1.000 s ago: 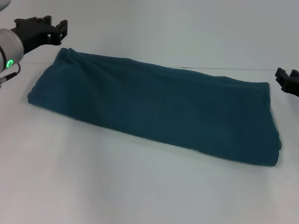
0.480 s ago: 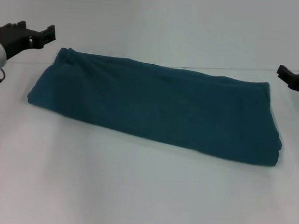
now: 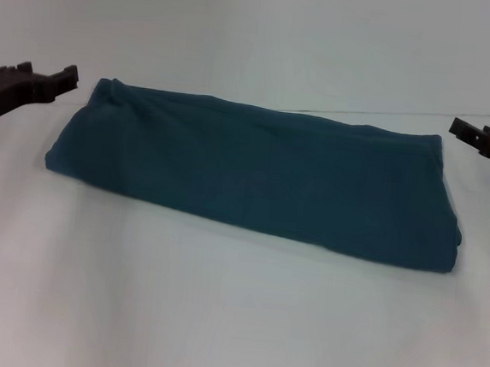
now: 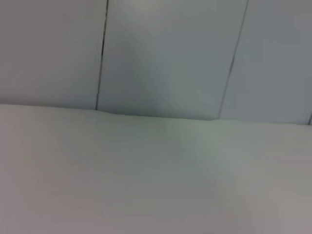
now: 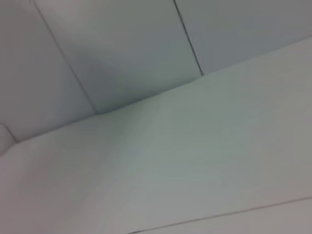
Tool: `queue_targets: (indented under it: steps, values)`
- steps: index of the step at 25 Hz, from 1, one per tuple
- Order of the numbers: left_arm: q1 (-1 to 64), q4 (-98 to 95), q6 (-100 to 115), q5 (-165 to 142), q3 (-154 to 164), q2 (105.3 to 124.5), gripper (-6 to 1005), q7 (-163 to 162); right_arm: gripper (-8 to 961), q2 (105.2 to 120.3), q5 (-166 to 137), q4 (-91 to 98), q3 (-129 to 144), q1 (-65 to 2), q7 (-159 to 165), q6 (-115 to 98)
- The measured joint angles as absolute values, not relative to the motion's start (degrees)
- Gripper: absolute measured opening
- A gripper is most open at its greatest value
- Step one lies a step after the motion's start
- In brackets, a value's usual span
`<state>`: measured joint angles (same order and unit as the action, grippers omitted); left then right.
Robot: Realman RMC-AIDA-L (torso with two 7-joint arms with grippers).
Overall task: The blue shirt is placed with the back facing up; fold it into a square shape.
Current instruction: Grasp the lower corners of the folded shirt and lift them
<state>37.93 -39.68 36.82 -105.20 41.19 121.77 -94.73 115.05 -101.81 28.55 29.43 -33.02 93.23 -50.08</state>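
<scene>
The blue shirt [image 3: 255, 171] lies on the white table [image 3: 216, 318], folded into a long band that runs from the far left to the right, with its layered edges at the right end. My left gripper [image 3: 45, 78] is at the left edge of the head view, just left of the shirt's far left corner, open and empty. My right gripper [image 3: 479, 137] is at the right edge, just right of the shirt's far right corner, open and empty. Neither touches the shirt. The wrist views show no shirt and no fingers.
The white table surrounds the shirt, with bare surface in front of it. The left wrist view shows the table and the panelled wall [image 4: 170, 53] behind it. The right wrist view shows the same wall [image 5: 122, 48].
Both arms have drawn back outward from the shirt, the left gripper to the left and lower, the right gripper to the right. The shirt has not moved.
</scene>
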Motion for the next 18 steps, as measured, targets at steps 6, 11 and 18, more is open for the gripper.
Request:
queue_targets:
  steps: [6,11,18]
  values:
    - [32.24,-45.45,46.15,-105.37,41.59,122.23,772,-98.60,676,112.60,-103.07,30.84,31.02,-28.69,99.85,-59.65]
    - [30.79,-46.28,49.04,-108.49,41.47,122.43,771,-100.31,675,111.47,-110.40,33.40,31.62,-27.27,106.30,-64.48]
    - [30.72,-45.81,48.91,-115.21,41.76,122.75,770,-100.94,670,111.29,-113.72,36.86,31.04,-25.31,109.47,-72.47]
